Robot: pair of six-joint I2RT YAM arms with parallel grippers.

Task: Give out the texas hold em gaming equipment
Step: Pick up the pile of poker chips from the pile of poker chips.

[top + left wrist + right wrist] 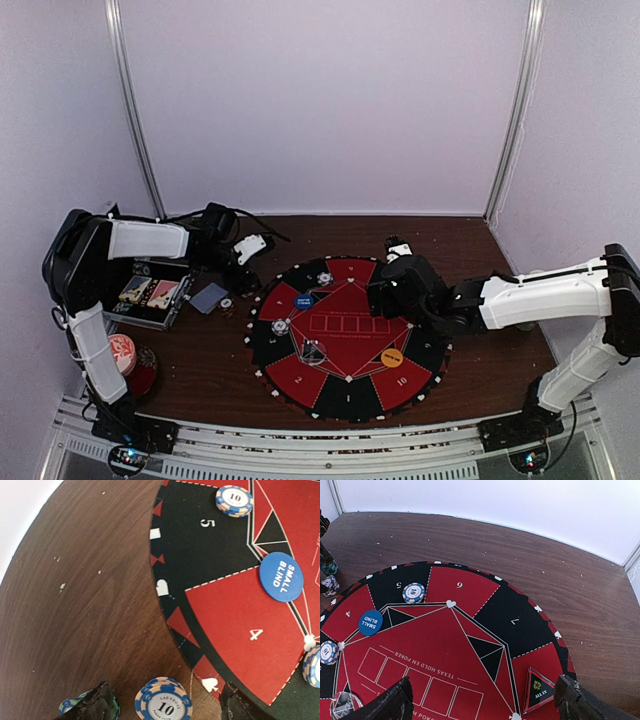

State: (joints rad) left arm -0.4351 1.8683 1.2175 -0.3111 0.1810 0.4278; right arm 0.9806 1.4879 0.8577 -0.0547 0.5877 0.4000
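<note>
From above, the round poker mat lies mid-desk and is partly served. One seat-5 chip is down, and a second chip sits at the left corner of the inner field. The blue SMALL BLIND button lies on seat 4 and the orange button near seat 10. The five card boxes at the centre look bare and most seats hold nothing, so I judge the sharing-out well short of done.

A grey-blue playing card lies on the desk between the mat and the open case. The case holds two bright flat packs and dark rows at its back, probably chips, though too small to be sure. The left hand is down just off the mat's left rim, and the right hand hangs over the mat's right half. A red-and-white patterned disc sits by the left arm's base.

From the left wrist, the fingers stand spread either side of a blue-and-cream "10" chip. It lies flat on the desk just beside the mat's rim, and neither finger touches it. A teal chip peeks out behind one finger.

From the right wrist, the right hand's fingers are wide apart above the mat with nothing between them. A triangular ALL IN marker rests on the red seat after 7.
</note>
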